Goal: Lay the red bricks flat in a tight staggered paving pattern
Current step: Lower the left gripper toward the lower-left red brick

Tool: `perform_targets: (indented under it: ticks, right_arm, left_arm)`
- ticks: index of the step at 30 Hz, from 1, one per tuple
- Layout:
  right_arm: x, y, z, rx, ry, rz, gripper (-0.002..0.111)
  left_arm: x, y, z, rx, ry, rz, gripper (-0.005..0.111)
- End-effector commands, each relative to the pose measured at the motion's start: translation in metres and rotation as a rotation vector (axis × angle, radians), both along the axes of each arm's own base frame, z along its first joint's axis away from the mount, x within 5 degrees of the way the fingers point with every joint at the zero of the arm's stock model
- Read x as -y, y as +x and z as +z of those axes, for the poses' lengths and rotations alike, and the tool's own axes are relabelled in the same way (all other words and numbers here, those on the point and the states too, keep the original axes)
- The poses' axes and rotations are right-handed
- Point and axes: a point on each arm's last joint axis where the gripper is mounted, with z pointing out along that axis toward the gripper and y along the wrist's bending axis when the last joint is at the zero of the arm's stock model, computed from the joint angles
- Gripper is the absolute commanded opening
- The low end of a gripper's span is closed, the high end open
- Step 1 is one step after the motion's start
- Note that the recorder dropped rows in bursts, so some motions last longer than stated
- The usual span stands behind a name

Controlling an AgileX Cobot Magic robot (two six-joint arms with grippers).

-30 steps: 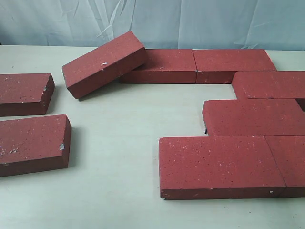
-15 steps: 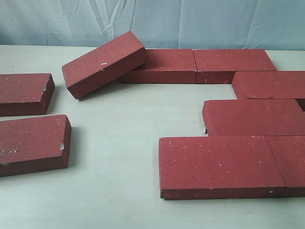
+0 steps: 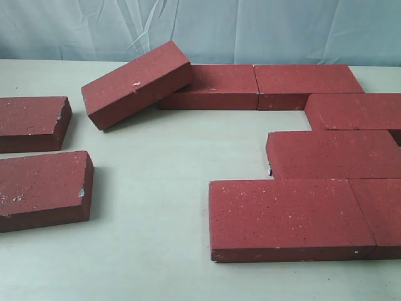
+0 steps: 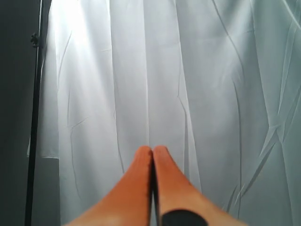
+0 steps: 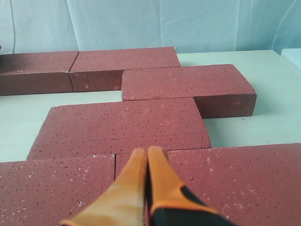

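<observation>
Pale table (image 3: 163,182) carries the bricks (image 3: 291,216): six laid staggered at right, a tilted brick (image 3: 136,84) leaning on the back row, two loose at left. My right gripper (image 5: 147,152) hovers closed above them. My left gripper (image 4: 152,150), closed too, faces a curtain (image 4: 211,84).

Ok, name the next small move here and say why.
Probably swing the left claw down toward the tilted brick and open it. That brick leans with one end propped on the back-row brick, not flat, on the left side of the exterior view; the left claw is shut and faces only the curtain.
</observation>
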Motion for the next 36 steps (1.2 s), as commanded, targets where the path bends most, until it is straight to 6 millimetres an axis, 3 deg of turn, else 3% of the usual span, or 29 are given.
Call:
perform_targets:
  ticks: [1,14,20,24,28,33,36]
  right_arm:
    - [0.0,0.0,-0.001,0.009,-0.007,0.006,-0.001]
    - [0.0,0.0,-0.001,0.009,-0.007,0.006,-0.001]
    - [0.0,0.0,-0.001,0.009,-0.007,0.006,-0.001]
    - [0.0,0.0,-0.001,0.009,-0.007,0.006,-0.001]
    - [0.0,0.0,-0.001,0.009,-0.007,0.006,-0.001]
    - [0.0,0.0,-0.001,0.009,-0.005,0.006,-0.001]
    - [0.0,0.0,-0.001,0.009,-0.005,0.006,-0.001]
  left_arm:
    - [0.0,-0.002,0.004,0.02,-0.001,0.001,0.0]
    - [0.0,-0.002,0.004,0.0,0.013,0.004,0.0]
    - [0.0,-0.003,0.008,-0.178,0.02,0.001,0.0]
    - [0.0,-0.008,0.022,-0.305,0.025,-0.001,0.0]
    - [0.001,-0.001,0.033,-0.468,0.023,-0.005,0.0]
    - [-0.002,0.022,0.039,-0.889,0.059,0.033,0.0]
    - [-0.006,0.038,0.03,-1.161,0.104,0.08,0.0]
